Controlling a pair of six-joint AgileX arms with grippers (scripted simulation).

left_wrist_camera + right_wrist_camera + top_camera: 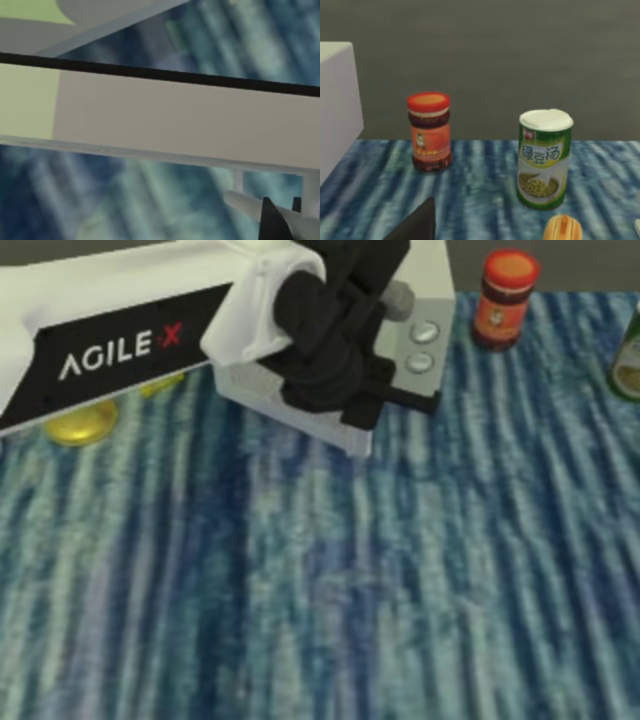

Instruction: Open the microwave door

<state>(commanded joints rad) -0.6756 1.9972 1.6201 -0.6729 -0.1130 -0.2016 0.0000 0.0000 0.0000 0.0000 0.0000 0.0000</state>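
While reaching over the microwave [425, 290] at the counter's [330, 590] far edge, the left gripper [345, 390] is hovering right at the microwave door [300, 410], which is angling out from the front, knobs just beside it. Whether its fingers are clenched, I cannot tell. Door panel is lying directly against that gripper's front, long axis horizontal. Right arm is sitting parked, off toward the right edge.
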